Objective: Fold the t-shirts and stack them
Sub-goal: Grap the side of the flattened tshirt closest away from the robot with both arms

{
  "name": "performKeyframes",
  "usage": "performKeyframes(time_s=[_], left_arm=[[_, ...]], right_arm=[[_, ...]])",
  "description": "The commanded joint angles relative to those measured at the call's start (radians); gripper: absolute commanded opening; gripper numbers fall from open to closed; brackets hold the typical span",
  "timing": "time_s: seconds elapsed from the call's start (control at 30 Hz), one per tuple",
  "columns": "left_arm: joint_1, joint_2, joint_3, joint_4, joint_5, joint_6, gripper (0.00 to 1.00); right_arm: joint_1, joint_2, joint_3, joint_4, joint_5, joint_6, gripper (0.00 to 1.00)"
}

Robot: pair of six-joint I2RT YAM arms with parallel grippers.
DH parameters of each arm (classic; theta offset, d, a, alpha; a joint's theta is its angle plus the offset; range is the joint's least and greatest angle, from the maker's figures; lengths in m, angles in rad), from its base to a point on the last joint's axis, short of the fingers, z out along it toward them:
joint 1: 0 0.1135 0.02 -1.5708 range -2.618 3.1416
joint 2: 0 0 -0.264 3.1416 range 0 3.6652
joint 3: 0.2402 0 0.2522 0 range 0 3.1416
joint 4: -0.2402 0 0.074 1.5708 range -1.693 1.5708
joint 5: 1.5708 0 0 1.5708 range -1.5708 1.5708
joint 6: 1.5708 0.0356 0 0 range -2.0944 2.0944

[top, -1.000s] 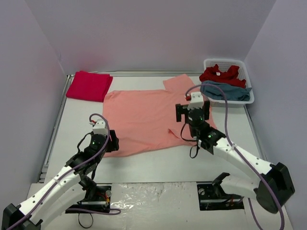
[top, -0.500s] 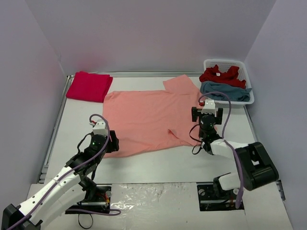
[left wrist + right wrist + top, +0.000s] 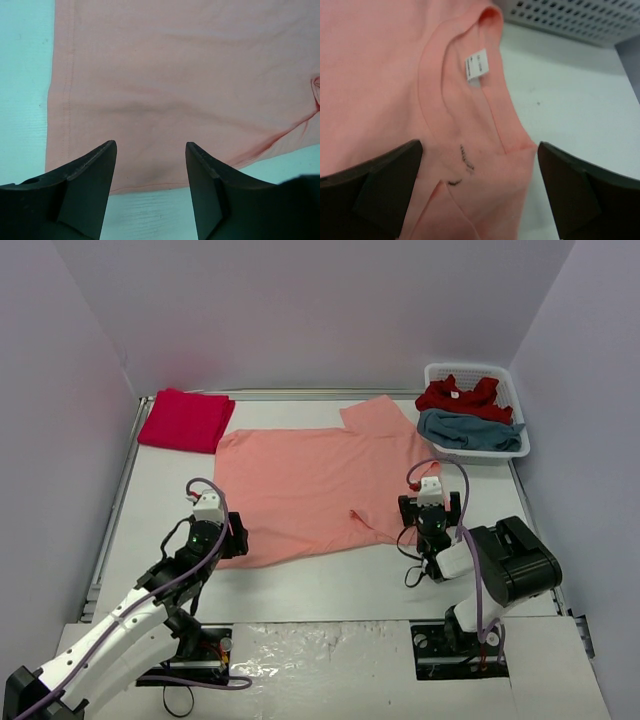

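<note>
Noted salmon tee (image 3: pixel 310 490) spread flat mid white table (image 3: pixel 330 580), plain lavender walls (image 3: pixel 300 310) on 3 sides. Logged folded crimson tee (image 3: pixel 185 420) at far-L corner; red tee (image 3: pixel 460 397) + teal tee (image 3: pixel 470 430) heaped in basket (image 3: pixel 515 385), far R. Found L gripper (image 3: pixel 150 150) released over near hem, R gripper (image 3: pixel 479 147) spread wide over collar, both holding nothing.

left pincer (image 3: pixel 150 150) is part open, both dark fingers (image 3: pixel 90 175) poking up from the bottom over the near edge of the salmon tee (image 3: pixel 175 75). tee lies flat, one faint crease, pale desk (image 3: pixel 22 100) showing left and below.
</note>
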Motion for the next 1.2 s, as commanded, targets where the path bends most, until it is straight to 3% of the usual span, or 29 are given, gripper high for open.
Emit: performKeyframes(time_s=[0.0,0.03,0.27,0.83,1.17], left_arm=[[-0.004,-0.021,0.005,0.003,-0.01,0.007,0.56],[-0.003,-0.023,0.005,0.003,-0.01,0.007,0.56],[-0.003,-0.055,-0.003,-0.008,-0.024,0.001,0.56],[-0.004,-0.058,-0.007,-0.006,-0.047,-0.008,0.56],[-0.003,0.033,0.034,-0.013,-0.11,-0.049,0.56]], right_arm=[[0.004,0.095,-0.089,0.642,0.013,-0.018,0.99],[0.001,0.112,-0.118,0.712,0.015,-0.009,0.98],[-0.068,0.138,-0.105,0.705,-0.114,0.025,1.0],[-0.071,0.138,-0.106,0.707,-0.117,0.03,1.0],[-0.071,0.137,-0.106,0.707,-0.117,0.03,1.0]])
